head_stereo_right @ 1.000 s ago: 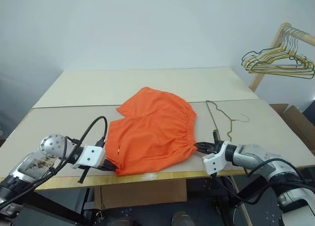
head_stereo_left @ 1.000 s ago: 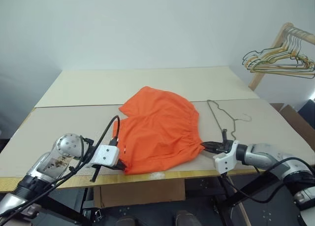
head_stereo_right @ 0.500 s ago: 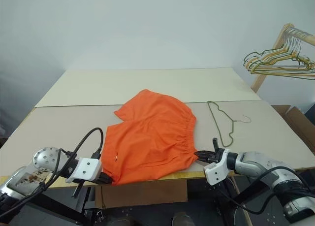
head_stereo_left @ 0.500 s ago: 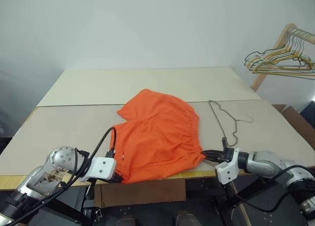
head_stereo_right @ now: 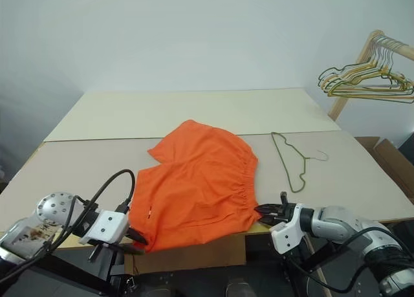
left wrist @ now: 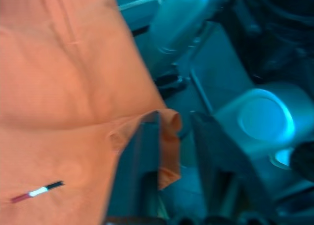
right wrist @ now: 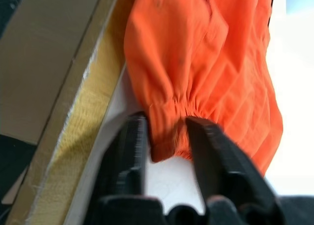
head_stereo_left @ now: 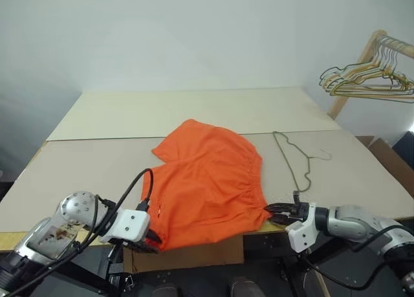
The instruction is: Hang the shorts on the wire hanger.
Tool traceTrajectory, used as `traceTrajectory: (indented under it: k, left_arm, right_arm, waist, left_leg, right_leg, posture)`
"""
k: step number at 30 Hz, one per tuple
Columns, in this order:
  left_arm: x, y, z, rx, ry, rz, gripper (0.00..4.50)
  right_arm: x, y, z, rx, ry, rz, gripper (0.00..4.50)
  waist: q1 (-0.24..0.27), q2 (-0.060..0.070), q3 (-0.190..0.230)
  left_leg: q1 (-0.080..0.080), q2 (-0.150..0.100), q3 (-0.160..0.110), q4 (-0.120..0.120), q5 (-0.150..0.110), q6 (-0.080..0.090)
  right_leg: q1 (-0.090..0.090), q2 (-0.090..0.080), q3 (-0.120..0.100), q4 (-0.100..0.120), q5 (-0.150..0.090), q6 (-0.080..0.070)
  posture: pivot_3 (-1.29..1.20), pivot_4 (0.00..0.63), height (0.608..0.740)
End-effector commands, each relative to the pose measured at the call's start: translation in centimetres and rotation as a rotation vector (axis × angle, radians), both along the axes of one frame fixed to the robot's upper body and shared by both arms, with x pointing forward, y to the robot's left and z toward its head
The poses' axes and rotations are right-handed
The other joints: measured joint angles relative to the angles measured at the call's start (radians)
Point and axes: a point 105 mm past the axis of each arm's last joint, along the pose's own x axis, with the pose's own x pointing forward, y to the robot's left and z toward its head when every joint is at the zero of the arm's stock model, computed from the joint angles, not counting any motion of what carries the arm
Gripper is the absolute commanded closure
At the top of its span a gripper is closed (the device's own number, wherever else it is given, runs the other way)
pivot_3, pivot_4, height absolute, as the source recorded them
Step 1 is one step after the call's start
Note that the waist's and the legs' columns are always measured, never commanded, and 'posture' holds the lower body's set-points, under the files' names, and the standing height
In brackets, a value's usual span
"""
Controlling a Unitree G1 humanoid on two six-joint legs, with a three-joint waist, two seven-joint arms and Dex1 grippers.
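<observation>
The orange shorts [head_stereo_left: 207, 180] lie flat in the middle of the table [head_stereo_left: 97, 161], their near hem drooping over the front edge. At the near left corner of the shorts sits my left gripper [head_stereo_left: 153, 240]. Its fingers [left wrist: 142, 161] stand apart, with a fold of orange cloth [left wrist: 169, 137] loose between them. My right gripper [head_stereo_left: 275, 209] is at the near right corner, also open, and the gathered waistband end [right wrist: 169, 137] lies between its fingers [right wrist: 211, 156]. The thin wire hanger [head_stereo_left: 294, 161] rests flat on the table just right of the shorts.
A wooden rack with a cluster of wire hangers [head_stereo_left: 369, 80] stands at the far right. A cardboard box [head_stereo_left: 391, 161] sits on the floor beside the table's right side. The table's yellow front edge [right wrist: 83, 137] runs right under both grippers.
Both grippers drew back toward the front edge, dragging the shorts nearer until the hem hangs over it. Both grippers, shut on the corners before, now have their fingers apart.
</observation>
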Motion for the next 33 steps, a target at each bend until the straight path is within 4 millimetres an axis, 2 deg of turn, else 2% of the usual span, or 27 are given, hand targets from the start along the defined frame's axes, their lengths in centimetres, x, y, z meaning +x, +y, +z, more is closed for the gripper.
traceTrajectory:
  k: [1,3,5,6,7,11,14,16,18,22,26,27,29,30,33]
  left_arm:
    - [0.9,1.3,2.1,-0.003,-0.044,-0.014,2.08]
    - [1.8,2.1,3.0,-0.007,-0.057,0.014,1.4]
    - [3.8,2.6,4.1,-0.048,-0.096,0.087,0.73]
    - [5.1,2.7,4.7,-0.074,-0.116,0.135,0.4]
    - [5.9,2.8,5.1,-0.091,-0.128,0.165,0.11]
    - [10.3,2.7,6.5,-0.187,-0.219,0.359,0.04]
    - [11.6,1.7,7.6,-0.271,-0.225,0.403,0.04]
    - [12.1,0.4,8.8,-0.36,-0.208,0.415,0.0]
    - [12.2,-1.0,9.9,-0.434,-0.168,0.414,0.0]
    - [11.4,-4.7,12.1,-0.57,-0.095,0.329,0.91]
    - [11.0,-6.4,12.7,-0.596,-0.074,0.272,2.26]
    - [10.9,-7.1,12.7,-0.589,-0.069,0.235,2.25]
    - [10.7,-7.9,12.8,-0.578,-0.06,0.186,2.04]
    - [10.7,-8.5,12.9,-0.585,-0.057,0.161,1.72]
    - [10.7,-9.9,13.5,-0.619,-0.035,0.096,0.8]
  right_arm:
    - [-0.1,-0.5,2.3,0.024,-0.034,-0.008,1.64]
    - [-0.5,-0.9,2.7,0.023,-0.027,-0.016,0.91]
    - [-0.8,-1.5,3.1,0.021,-0.018,-0.046,0.19]
    - [-0.9,-1.9,3.4,0.025,-0.008,-0.065,0.0]
    - [-1.0,-2.0,3.6,0.027,-0.001,-0.078,0.0]
    - [-1.1,-2.7,5.2,0.132,0.072,-0.222,0.0]
    - [-1.2,-3.2,6.7,0.237,0.146,-0.337,0.0]
    - [-1.1,-3.6,8.1,0.351,0.192,-0.432,0.36]
    - [-0.9,-3.9,9.4,0.467,0.22,-0.507,0.93]
    - [0.0,-5.2,10.5,0.618,0.238,-0.705,2.35]
    - [0.9,-6.1,10.5,0.638,0.246,-0.852,3.84]
    - [1.6,-6.6,10.3,0.633,0.254,-0.939,4.24]
    - [2.3,-7.2,10.1,0.625,0.266,-1.061,4.25]
    - [2.9,-7.7,10.0,0.642,0.282,-1.146,4.13]
    - [3.8,-8.2,9.7,0.64,0.35,-1.312,3.25]
  waist:
    - [0.003,0.0,0.0]
    - [0.008,0.0,0.0]
    - [0.02,0.0,0.001]
    - [0.025,0.0,0.001]
    - [0.026,0.0,0.001]
    - [0.036,-0.001,0.001]
    - [0.038,-0.001,0.0]
    - [0.04,-0.001,0.0]
    - [0.043,-0.002,0.001]
    - [0.048,-0.003,0.001]
    - [0.047,-0.003,0.001]
    - [0.042,-0.002,0.001]
    - [0.039,-0.003,0.001]
    - [0.037,-0.002,0.001]
    - [0.03,-0.003,0.001]
  left_leg:
    - [0.0,0.0,0.0,0.0,0.0,0.0]
    - [0.0,0.0,0.0,0.0,0.0,0.0]
    - [0.0,0.0,0.0,0.0,0.0,0.0]
    - [0.0,0.0,0.0,0.0,0.0,0.0]
    - [0.0,0.0,0.0,0.0,0.0,0.0]
    - [-0.003,0.0,0.003,0.001,0.0,0.0]
    - [-0.013,-0.001,0.003,0.001,0.0,0.0]
    - [-0.017,0.0,0.003,0.001,0.0,0.0]
    - [-0.017,0.0,0.002,0.001,-0.001,0.0]
    - [-0.019,0.0,0.001,0.002,-0.001,0.0]
    - [-0.019,-0.001,0.001,0.002,-0.001,0.0]
    - [-0.018,-0.001,0.002,0.002,-0.001,0.0]
    - [-0.018,-0.001,0.002,0.002,-0.001,0.0]
    - [-0.018,-0.001,0.002,0.003,-0.001,0.0]
    - [-0.018,-0.002,0.002,0.003,-0.001,0.0]
  right_leg:
    - [0.0,0.0,0.0,0.0,0.0,0.0]
    - [-0.001,-0.001,0.0,0.0,0.0,0.0]
    - [-0.001,-0.001,0.0,0.0,0.0,0.0]
    - [-0.002,-0.001,-0.001,0.0,0.0,0.0]
    - [-0.003,-0.001,-0.001,0.0,0.0,0.0]
    - [-0.004,-0.001,0.0,0.001,0.0,0.001]
    - [-0.013,0.002,0.0,0.001,0.001,0.002]
    - [-0.016,0.003,0.0,0.001,0.004,0.005]
    - [-0.016,0.004,-0.001,0.001,0.005,0.008]
    - [-0.017,0.004,-0.002,0.0,0.005,0.009]
    - [-0.017,0.004,-0.002,-0.001,0.002,0.004]
    - [-0.017,0.004,-0.001,-0.001,0.002,0.003]
    - [-0.017,0.004,0.0,-0.001,0.003,0.002]
    - [-0.017,0.004,0.0,-0.001,0.003,0.002]
    - [-0.017,0.004,0.0,-0.001,0.004,0.002]
  posture:
    - [0.07,0.0,0.74]
    - [0.07,0.0,0.74]
    - [0.08,0.0,0.74]
    - [0.08,0.0,0.74]
    - [0.08,0.0,0.74]
    - [0.07,0.0,0.74]
    - [0.06,0.0,0.74]
    - [0.06,0.0,0.74]
    - [0.05,0.0,0.74]
    - [0.04,0.0,0.74]
    - [0.02,0.0,0.74]
    - [0.02,0.0,0.74]
    - [0.01,0.0,0.74]
    - [0.01,0.0,0.74]
    - [-0.01,0.0,0.74]
